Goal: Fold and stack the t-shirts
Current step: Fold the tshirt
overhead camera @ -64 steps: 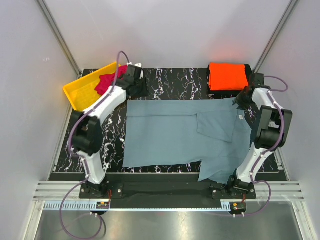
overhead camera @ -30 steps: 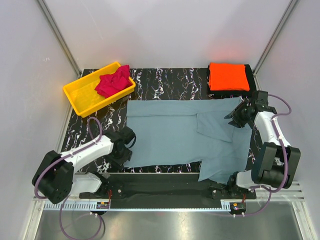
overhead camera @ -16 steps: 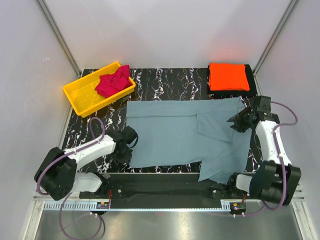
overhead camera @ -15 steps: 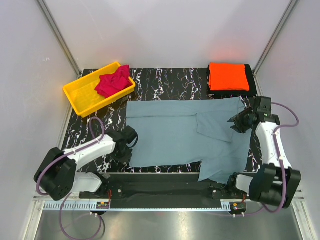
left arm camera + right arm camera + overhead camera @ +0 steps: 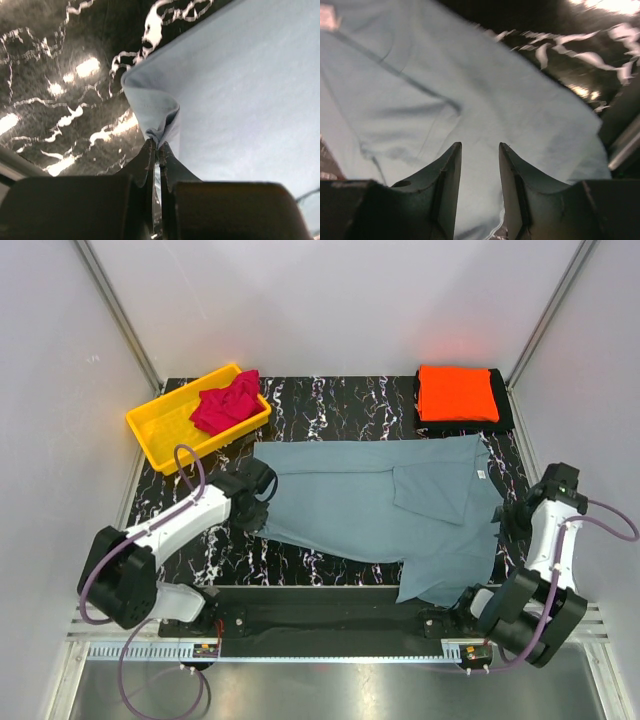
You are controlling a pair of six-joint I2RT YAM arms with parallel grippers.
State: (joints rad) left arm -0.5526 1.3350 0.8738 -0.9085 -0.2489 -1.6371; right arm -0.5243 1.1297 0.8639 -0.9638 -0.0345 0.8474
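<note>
Grey-blue cloth, the dusty blue t-shirt [image 5: 380,505], lies spread across the middle of the black marbled table [image 5: 340,400]. The left gripper [image 5: 156,149] has its fingers pinched tight on the shirt's near left corner, which bunches up off the surface. The right gripper [image 5: 479,150] sits over the shirt's right edge with its fingers parted and nothing between them, while the orange t-shirt [image 5: 456,392] lies folded at the far right and the crimson t-shirt [image 5: 226,404] lies crumpled in the yellow bin [image 5: 160,425] at the far left.

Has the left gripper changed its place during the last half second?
Yes. The left gripper, shut on a corner of the grey-blue t-shirt, has moved away from the arm bases, toward the yellow bin.
</note>
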